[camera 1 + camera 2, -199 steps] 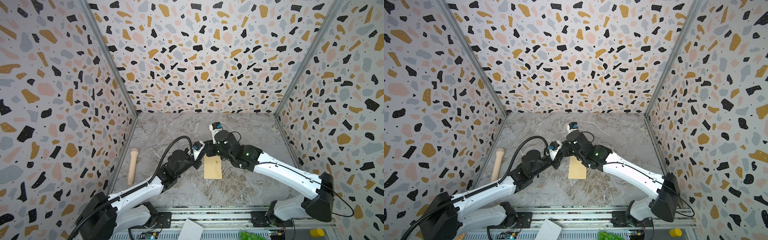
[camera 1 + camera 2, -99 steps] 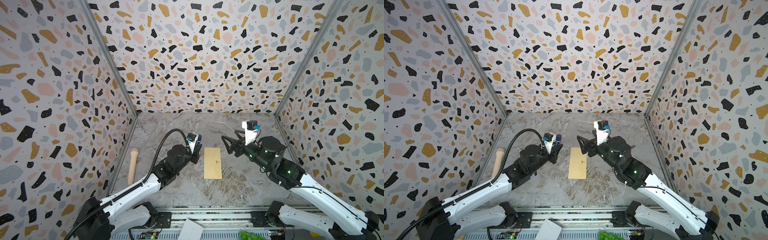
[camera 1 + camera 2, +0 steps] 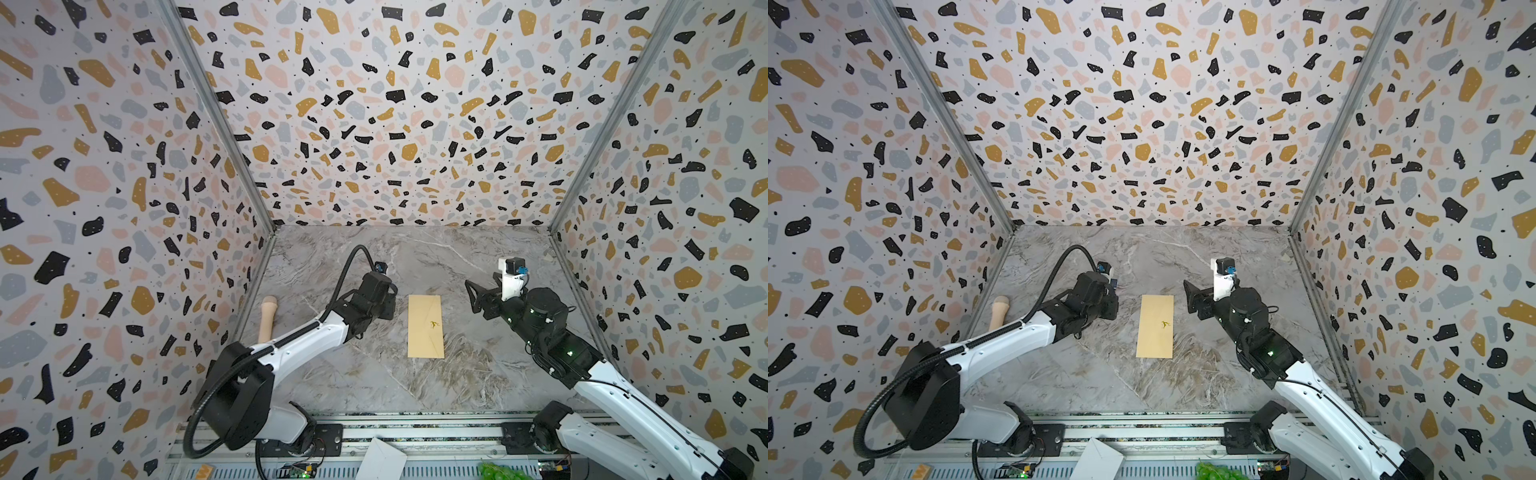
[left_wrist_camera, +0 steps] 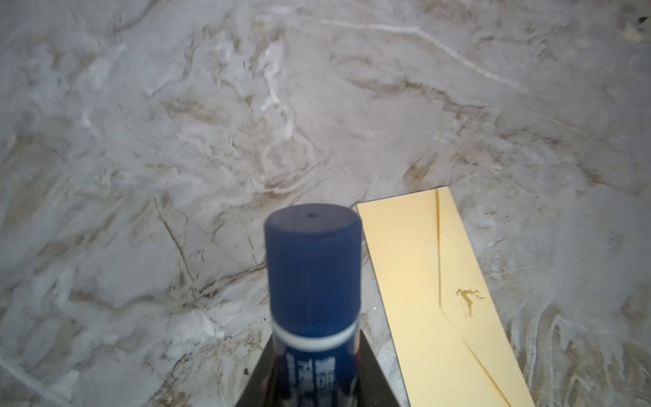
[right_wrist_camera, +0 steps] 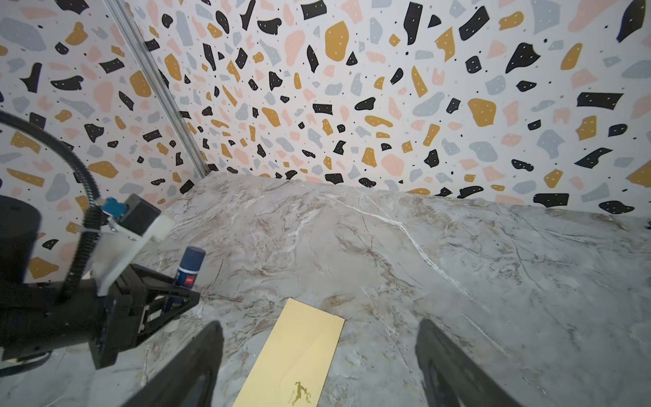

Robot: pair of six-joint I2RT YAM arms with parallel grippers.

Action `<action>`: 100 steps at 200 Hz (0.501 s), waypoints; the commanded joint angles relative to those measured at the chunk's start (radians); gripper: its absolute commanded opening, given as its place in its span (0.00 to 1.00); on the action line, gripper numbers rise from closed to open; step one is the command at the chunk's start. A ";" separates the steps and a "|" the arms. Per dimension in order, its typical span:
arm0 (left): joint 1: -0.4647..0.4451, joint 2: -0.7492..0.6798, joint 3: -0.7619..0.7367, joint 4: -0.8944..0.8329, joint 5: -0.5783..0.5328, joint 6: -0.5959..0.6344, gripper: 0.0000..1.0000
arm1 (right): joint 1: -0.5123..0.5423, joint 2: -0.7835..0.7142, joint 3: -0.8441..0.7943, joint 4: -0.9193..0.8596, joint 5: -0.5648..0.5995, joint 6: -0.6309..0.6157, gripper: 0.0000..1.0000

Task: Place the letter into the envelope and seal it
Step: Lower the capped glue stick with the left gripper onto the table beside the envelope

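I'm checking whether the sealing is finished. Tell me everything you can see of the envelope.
The envelope is a long, plain tan paper rectangle lying flat near the middle of the marble table, lengthwise away from the robot's base. Its pointed flap is folded down flat, the tip bearing a small gold deer-like mark. No letter shows; whether the flap is glued cannot be told. Only the table touches it.

Left arm (image 3: 307,337) forward, left fingers (image 5: 158,286) clamped on glue stick (image 4: 313,267); right arm (image 3: 623,401) forward, right fingers (image 5: 190,366) spread wide, empty
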 commanded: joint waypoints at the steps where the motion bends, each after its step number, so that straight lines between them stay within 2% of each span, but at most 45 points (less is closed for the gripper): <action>1: 0.024 0.062 0.032 0.001 0.037 -0.066 0.00 | -0.018 -0.025 -0.013 0.037 -0.036 0.021 0.86; 100: 0.035 0.240 0.038 0.025 0.067 -0.076 0.00 | -0.068 -0.047 -0.052 0.035 -0.070 0.038 0.86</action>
